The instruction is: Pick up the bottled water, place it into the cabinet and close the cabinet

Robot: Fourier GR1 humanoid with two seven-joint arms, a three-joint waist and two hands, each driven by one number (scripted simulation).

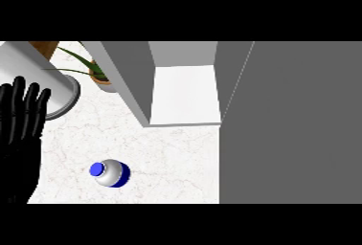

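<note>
The bottled water (109, 172) stands upright on the marble counter (170, 153), seen from above: a blue cap, a pale body and a blue band. My left hand (20, 129) rests open at the left edge with its fingers straight up, well to the left of the bottle and apart from it. The cabinet (184, 93) is open at the top middle, showing a white shelf between grey walls. Its grey door (290, 124) fills the right side of the view. My right hand does not show.
A white round container (60, 93) stands at the upper left, just beside my left hand's fingers. A potted green plant (96, 72) sits between it and the cabinet's left wall.
</note>
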